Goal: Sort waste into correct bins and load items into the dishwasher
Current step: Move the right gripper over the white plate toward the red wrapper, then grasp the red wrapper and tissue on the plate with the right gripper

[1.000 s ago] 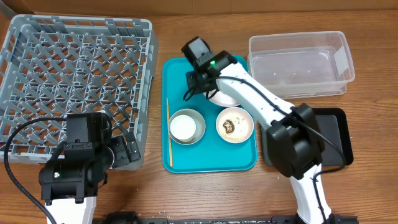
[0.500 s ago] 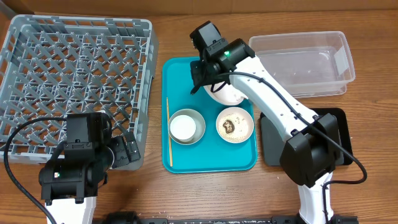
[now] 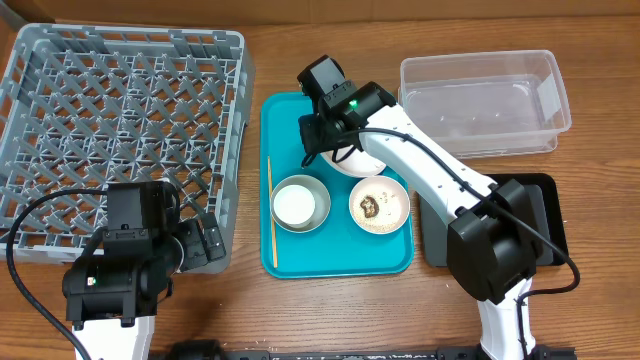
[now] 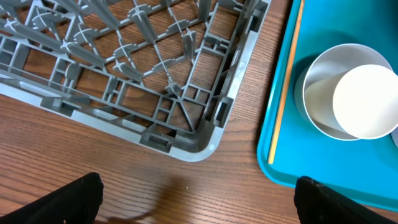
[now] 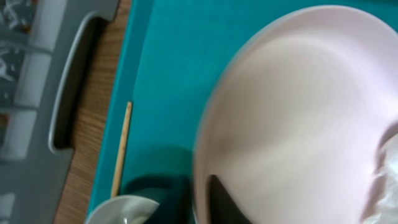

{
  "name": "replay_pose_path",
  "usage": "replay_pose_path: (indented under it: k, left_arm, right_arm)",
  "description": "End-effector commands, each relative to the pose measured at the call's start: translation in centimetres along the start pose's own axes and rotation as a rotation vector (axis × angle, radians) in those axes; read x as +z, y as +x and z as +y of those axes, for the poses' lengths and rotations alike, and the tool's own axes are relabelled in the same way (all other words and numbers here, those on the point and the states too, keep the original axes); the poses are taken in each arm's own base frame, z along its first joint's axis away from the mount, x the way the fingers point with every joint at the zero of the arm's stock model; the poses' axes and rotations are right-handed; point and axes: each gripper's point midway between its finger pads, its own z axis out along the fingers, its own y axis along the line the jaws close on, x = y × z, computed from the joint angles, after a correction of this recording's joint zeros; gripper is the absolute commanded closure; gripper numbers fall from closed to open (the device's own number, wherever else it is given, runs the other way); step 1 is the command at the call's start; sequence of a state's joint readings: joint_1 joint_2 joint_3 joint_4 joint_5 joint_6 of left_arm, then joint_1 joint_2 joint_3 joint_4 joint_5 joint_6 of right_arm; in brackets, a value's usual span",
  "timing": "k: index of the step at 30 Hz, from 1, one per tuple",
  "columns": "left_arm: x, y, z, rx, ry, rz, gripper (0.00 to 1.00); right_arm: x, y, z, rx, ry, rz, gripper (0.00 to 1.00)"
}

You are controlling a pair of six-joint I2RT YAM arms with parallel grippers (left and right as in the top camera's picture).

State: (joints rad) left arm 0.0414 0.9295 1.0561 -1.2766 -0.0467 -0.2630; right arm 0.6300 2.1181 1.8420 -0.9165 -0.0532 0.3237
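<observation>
My right gripper is shut on the rim of the large pale pink plate and holds it tilted over the back of the teal tray. In the right wrist view the plate fills the right part of the frame, with one dark finger lying on it. The small plate holds a brown food lump. The grey bowl holds the white cup. The wooden stick lies along the tray's left edge. My left gripper is open and empty over bare table by the rack's corner.
The grey dish rack stands at the back left, its corner close to my left gripper. The clear tub stands at the back right. The black tray lies at the right, partly under my right arm.
My right gripper swung up and right with the large plate, then came back left and lower. The left arm has not moved.
</observation>
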Motion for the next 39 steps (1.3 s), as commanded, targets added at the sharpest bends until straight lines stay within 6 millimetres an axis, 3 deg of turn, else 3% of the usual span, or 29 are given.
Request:
replay_pose_path:
  k: [1, 4, 11, 14, 17, 24, 27, 31, 39]
  left_arm:
    - [-0.9, -0.7, 0.2, -0.001, -0.009, -0.037, 0.00]
    - [-0.9, -0.7, 0.2, -0.001, -0.009, -0.037, 0.00]
    - [-0.9, -0.7, 0.2, -0.001, -0.009, -0.036, 0.00]
    - [-0.9, -0.7, 0.2, -0.001, -0.009, -0.037, 0.00]
    - [-0.9, -0.7, 0.2, -0.001, -0.009, -0.037, 0.00]
    - [-0.9, -0.7, 0.2, -0.001, -0.009, -0.037, 0.00]
    - [-0.8, -0.7, 0.2, -0.001, -0.009, -0.036, 0.00]
    - [-0.8, -0.7, 0.2, -0.001, -0.008, -0.037, 0.00]
    - [-0.8, -0.7, 0.2, -0.001, -0.009, -0.036, 0.00]
  right_arm:
    - [-0.2, 0.1, 0.4, -0.011, -0.013, -0.007, 0.57]
    - [-0.1, 0.1, 0.7, -0.017, -0.030, -0.012, 0.48]
    - [-1.2, -1.9, 0.4, -0.046, -0.020, -0.070, 0.42]
    - [-2.6, -3.6, -1.3, -0.053, 0.032, -0.113, 0.40]
    - [-3.0, -4.5, -2.9, -0.109, 0.051, -0.126, 0.31]
    - [-3.4, -5.7, -10.7, -0.010, 0.212, -0.134, 0.28]
    - [-2.6, -5.3, -12.9, 0.031, 0.214, -0.107, 0.28]
    - [-0.5, -3.8, -14.1, 0.063, 0.176, -0.035, 0.28]
    - [2.3, -2.5, -13.6, 0.050, 0.176, 0.023, 0.24]
